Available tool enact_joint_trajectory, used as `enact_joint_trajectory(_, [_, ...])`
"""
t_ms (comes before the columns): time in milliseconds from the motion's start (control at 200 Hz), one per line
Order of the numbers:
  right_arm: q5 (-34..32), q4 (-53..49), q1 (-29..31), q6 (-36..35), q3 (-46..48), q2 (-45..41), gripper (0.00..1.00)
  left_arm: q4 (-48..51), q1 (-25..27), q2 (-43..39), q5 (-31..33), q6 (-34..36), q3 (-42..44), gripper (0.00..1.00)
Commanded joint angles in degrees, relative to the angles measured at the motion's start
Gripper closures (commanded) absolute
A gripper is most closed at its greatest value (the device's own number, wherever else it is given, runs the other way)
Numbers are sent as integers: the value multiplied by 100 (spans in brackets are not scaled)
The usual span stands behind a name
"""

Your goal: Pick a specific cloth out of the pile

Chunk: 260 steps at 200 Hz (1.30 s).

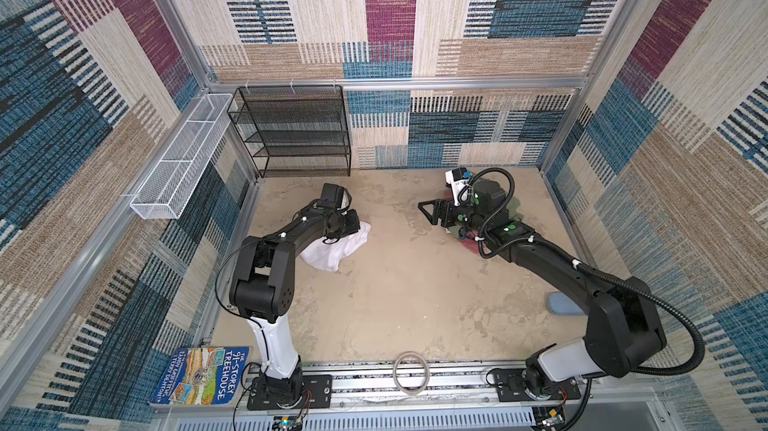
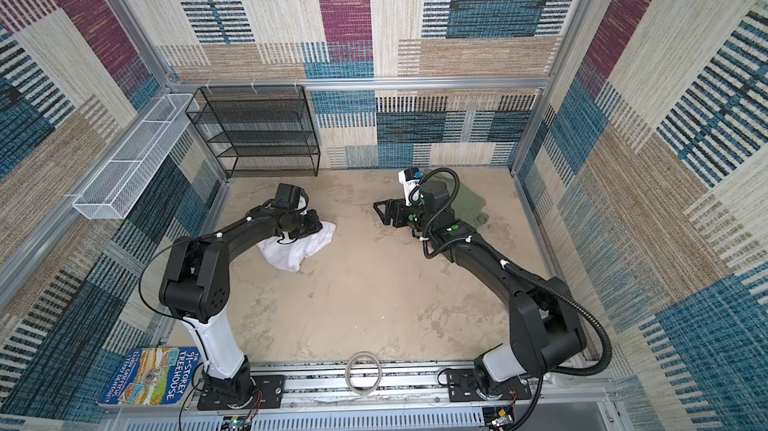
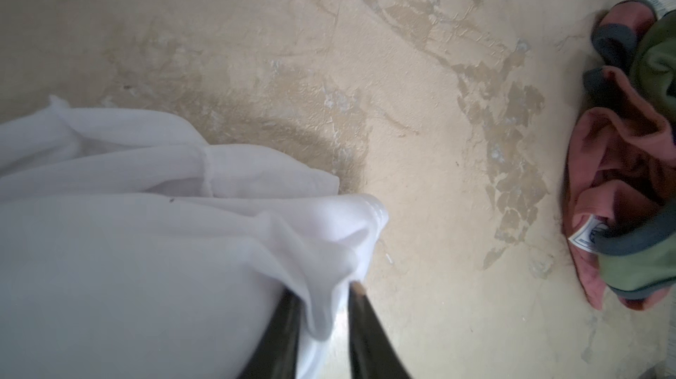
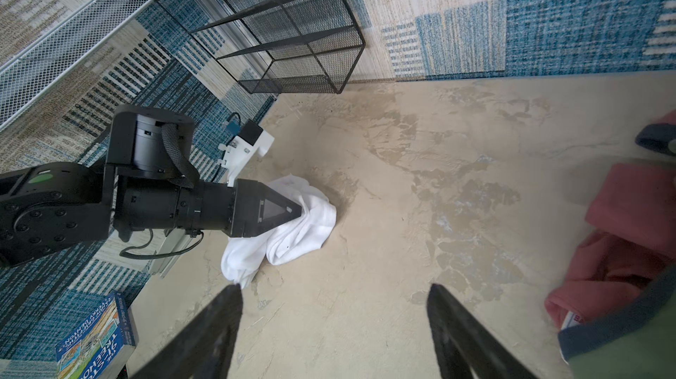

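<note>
The cloth [image 1: 332,248] [image 2: 299,250] is a plain white crumpled garment lying on the beige floor at the left. My left gripper [image 1: 354,224] [image 2: 318,225] hangs just over its far edge. In the left wrist view, the left gripper [image 3: 322,287] has its jaws slightly parted, and a loose fold of the cloth [image 3: 146,249] hangs between them with a gap beside it. The pile [image 3: 629,176] [image 4: 629,234], dusty red-pink and olive-green, lies at the right under my right arm. My right gripper [image 1: 428,210] [image 4: 334,285] stands wide open over bare floor, holding nothing.
A black mesh rack [image 1: 297,129] stands against the back wall. A white wire basket [image 1: 183,158] hangs on the left wall. A book [image 1: 203,375] and a tape ring [image 1: 410,375] lie at the front rail. A blue item [image 1: 561,304] sits by the right arm.
</note>
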<state>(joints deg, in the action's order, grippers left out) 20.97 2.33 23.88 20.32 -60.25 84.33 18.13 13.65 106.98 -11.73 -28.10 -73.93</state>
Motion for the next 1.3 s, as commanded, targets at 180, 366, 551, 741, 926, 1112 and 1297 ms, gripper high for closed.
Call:
enact_joint_trajectory(180, [-32,148,4,59,13,-31,18,54,15,-1429,86,135,657,58])
enact_joint_trajectory(366, [38,203,3,50,-44,100,18,160,6,-1933,398,217,1245,63])
enact_joint_trajectory(551, [54,93,3,-1,-200,218,18,-41,5,-1714,433,205,1469,66])
enact_joint_trajectory(741, [-21,5,9,12,-189,141,18,-387,-32,-1138,351,57,1417,68])
enact_joint_trajectory(926, [-206,-55,3,21,-107,-5,18,-896,-497,-648,-22,-296,1422,71])
enact_joint_trajectory(1112, [-240,-140,10,7,-221,73,18,-1058,-1040,-362,-57,-333,1174,72])
enact_joint_trajectory(1297, [-293,-268,6,-10,-400,169,19,-1134,-1495,-33,-170,-330,817,72])
